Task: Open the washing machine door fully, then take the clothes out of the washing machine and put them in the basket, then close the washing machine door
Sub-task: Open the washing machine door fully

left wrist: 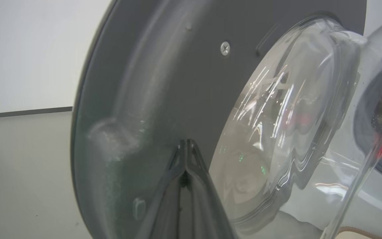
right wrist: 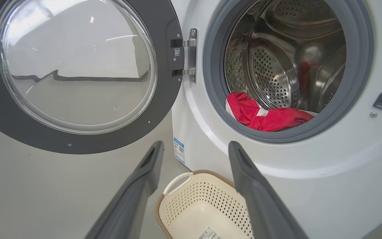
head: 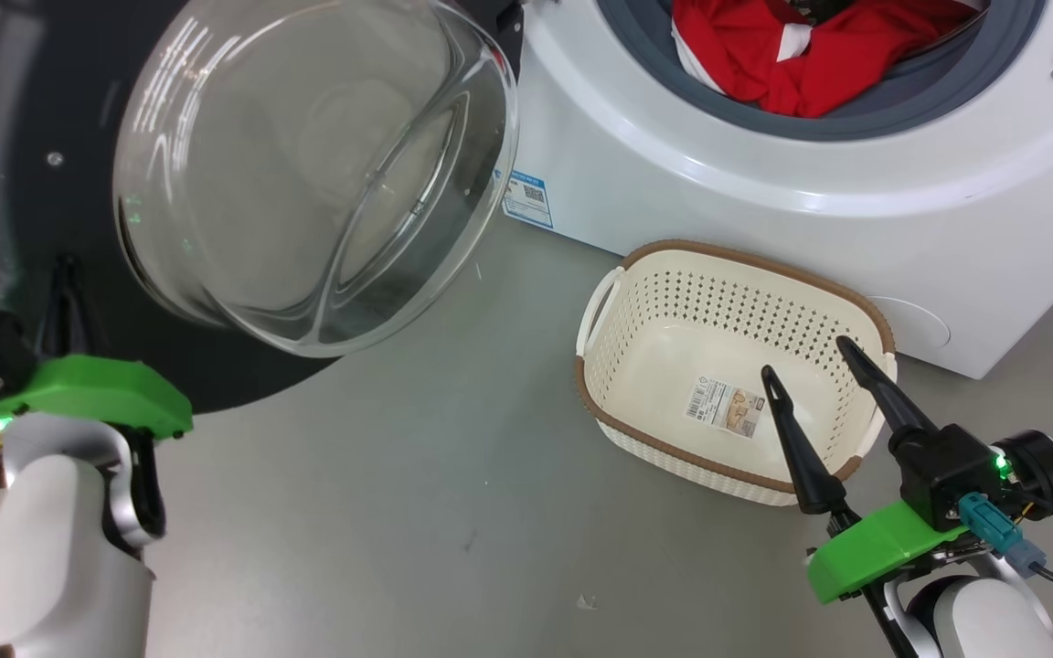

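The washing machine [head: 764,183] [right wrist: 310,159] stands open, its black door [head: 24,137] [right wrist: 164,109] swung out to the left. The door's glass bowl [head: 307,164] [left wrist: 287,126] bulges toward me. Red clothes [head: 801,64] [right wrist: 264,116] with white trim lie at the drum's front lip. The cream basket [head: 746,259] [right wrist: 181,212] sits on the floor below the opening, with nothing in it but a sticker. My left gripper [head: 65,265] [left wrist: 186,143] is shut, its tips right at the door's inner face beside the glass. My right gripper [head: 805,358] [right wrist: 196,146] hangs open over the basket's near side, holding nothing.
Grey floor [head: 417,475] stretches between the door and the basket. The steel drum [right wrist: 277,66] is perforated, and a grey rubber ring [right wrist: 360,83] frames the opening. The door's hinge [right wrist: 191,53] sits on the machine's left side, with a blue label [head: 528,196] low on the front.
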### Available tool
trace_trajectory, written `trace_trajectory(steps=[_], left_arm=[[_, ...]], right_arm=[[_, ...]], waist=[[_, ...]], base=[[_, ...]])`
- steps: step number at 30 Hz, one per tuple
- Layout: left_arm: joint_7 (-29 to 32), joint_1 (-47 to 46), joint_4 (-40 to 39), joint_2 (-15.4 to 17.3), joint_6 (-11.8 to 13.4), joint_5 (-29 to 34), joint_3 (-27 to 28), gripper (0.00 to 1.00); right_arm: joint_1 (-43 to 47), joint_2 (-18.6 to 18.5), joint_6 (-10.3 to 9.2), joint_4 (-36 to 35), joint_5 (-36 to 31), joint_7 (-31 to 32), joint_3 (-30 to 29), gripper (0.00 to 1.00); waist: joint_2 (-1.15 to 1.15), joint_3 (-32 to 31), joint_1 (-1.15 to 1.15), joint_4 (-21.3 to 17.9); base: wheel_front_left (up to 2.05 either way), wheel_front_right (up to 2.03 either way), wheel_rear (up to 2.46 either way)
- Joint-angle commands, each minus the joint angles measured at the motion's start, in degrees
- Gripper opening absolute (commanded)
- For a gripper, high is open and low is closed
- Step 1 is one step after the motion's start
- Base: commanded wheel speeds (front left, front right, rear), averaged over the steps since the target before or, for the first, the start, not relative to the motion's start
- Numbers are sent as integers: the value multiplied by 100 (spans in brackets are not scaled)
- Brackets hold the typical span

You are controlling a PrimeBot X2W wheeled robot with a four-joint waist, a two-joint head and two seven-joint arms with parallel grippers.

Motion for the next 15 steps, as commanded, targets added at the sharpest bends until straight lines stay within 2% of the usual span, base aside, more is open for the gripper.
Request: trace_trajectory(steps=[1, 15], left_arm=[[-52, -265, -42, 311, -23, 40, 286, 0], [-52, -494, 435, 224, -181, 302, 677, 0]], right_arm=[[-143, 18, 35, -192, -76, 7, 184, 100], [-188, 18, 35, -220, -107, 57, 205, 100]], waist=[[0, 18, 0, -7], [0, 53, 0, -61]], base=[[0, 0, 0], [0, 0, 0]])
